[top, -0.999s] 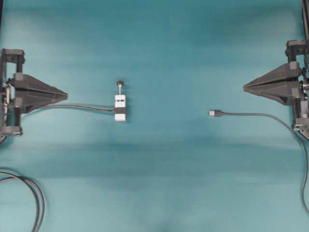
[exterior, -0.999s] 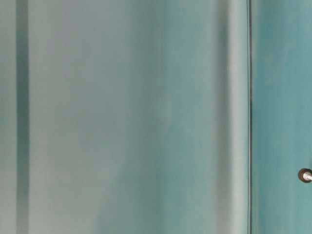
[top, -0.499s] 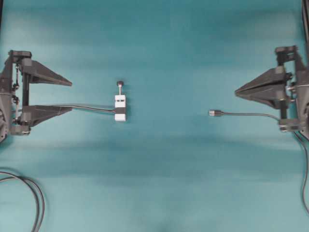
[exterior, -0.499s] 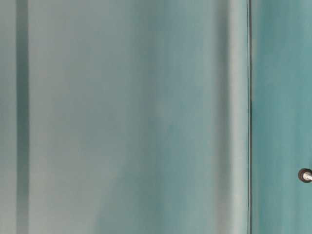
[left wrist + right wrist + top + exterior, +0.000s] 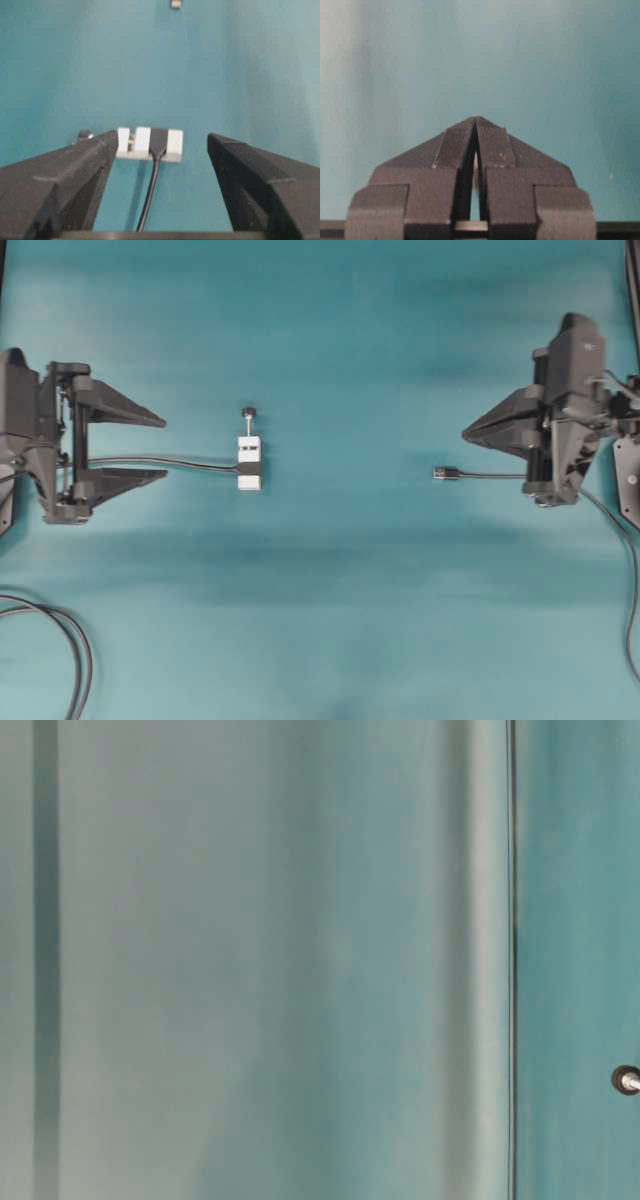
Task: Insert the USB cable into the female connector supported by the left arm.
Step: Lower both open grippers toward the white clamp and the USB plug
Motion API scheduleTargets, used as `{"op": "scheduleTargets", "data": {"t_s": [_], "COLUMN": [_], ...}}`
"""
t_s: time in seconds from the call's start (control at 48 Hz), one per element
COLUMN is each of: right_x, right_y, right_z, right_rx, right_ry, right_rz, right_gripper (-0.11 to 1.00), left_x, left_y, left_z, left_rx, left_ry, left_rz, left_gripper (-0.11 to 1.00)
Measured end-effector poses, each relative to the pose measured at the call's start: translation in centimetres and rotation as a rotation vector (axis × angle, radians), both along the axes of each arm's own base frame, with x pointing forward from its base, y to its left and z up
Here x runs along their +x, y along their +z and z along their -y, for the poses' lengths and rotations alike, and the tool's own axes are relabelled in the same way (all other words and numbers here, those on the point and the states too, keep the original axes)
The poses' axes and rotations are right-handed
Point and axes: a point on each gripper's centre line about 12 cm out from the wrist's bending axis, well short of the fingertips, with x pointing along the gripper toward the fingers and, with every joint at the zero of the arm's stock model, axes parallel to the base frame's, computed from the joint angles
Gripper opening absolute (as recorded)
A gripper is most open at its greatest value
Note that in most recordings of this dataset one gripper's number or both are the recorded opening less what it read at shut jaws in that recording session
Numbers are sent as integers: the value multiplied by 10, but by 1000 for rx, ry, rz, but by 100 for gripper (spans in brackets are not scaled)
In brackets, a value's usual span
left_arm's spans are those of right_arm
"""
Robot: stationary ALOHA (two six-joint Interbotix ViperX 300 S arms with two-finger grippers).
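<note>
Meanwhile, the left end effector [image 5: 165, 448] stands with its jaws spread wide at the left side of the teal desk [image 5: 340, 350], holding nothing; a thin dark cable [image 5: 180, 462] runs out between the two jaws to the female connector [image 5: 249, 462], a small white block lying on the desk a little beyond the fingertips, with a black-knobbed pin [image 5: 248, 413] sticking out of its far end. From the left wrist camera the block [image 5: 150, 143] sits between the two black fingers [image 5: 65, 175] and apart from both. Opposite, the right end effector [image 5: 464, 432] has its jaws pressed together, empty. The USB cable [image 5: 490, 476] lies on the desk just below that tip, its silver plug [image 5: 440, 473] pointing toward the white block, well apart from it. Looped black cables [image 5: 70, 640] lie at the lower left corner.
</note>
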Motion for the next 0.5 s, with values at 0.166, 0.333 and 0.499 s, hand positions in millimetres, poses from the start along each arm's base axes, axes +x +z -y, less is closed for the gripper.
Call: {"op": "scheduleTargets", "data": {"t_s": [0.166, 0.333, 0.499], "right_x": [3, -3, -11], "right_y": [-14, -31, -45], "right_z": [0, 0, -1], "right_rx": [6, 2, -4], "right_ry": [-1, 5, 13], "right_rz": [-59, -120, -165], "right_gripper": [29, 66, 54], "left_x": [5, 6, 7], "left_y": [-15, -25, -31], "left_z": [-1, -4, -7], "left_rx": [-2, 0, 30], "left_ry": [2, 15, 14], "left_rz": [-44, -58, -68], "left_gripper": [96, 96, 96]}}
